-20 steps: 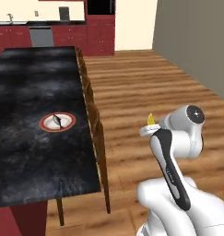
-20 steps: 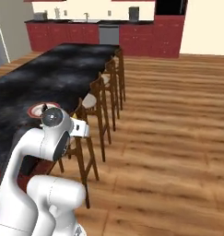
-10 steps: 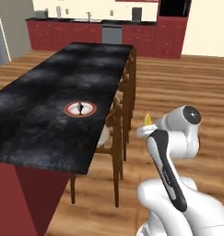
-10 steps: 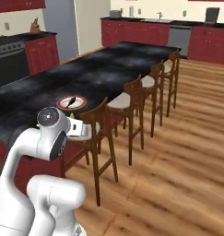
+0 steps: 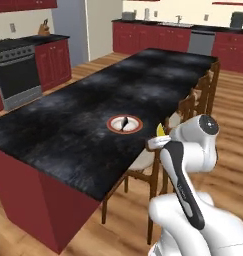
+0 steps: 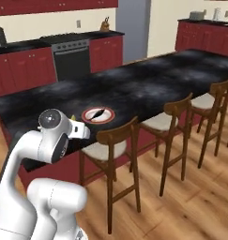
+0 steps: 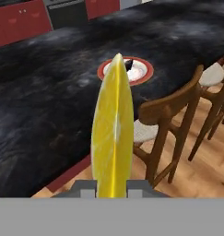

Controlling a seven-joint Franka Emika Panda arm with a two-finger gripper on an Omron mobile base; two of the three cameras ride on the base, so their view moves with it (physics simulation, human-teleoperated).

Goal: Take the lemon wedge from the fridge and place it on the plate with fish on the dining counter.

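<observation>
Right, the tool point(image 7: 111, 186) is clamped narrow on the lemon wedge point(image 7: 113, 129), which stands point-up between the jaws in the hand view, its thin edge toward the camera. That upright carry makes sense: pinched by its flat sides, the wedge sits steady while it travels. In the left base view the wedge point(image 5: 159, 130) peeks out as a yellow tip just above the wrist, short of the plate with fish point(image 5: 125, 123) and off the near edge of the surface point(image 5: 68, 130).

The plate sits on the glossy black top, close to the stool-side edge, so I'd judge a forward reach over the wooden stool point(image 5: 158, 155) is all that's called for. The arm is tucked in, held back from the plate for now.

What's hard to read? The wedge blocks part of the plate point(image 7: 126, 70) in the hand view, and the fish is only a dark sliver there. The fingertips themselves are visible on either side of the lemon. From the right base view the wedge point(image 6: 73, 117) is a speck beside the plate point(image 6: 98, 114).
</observation>
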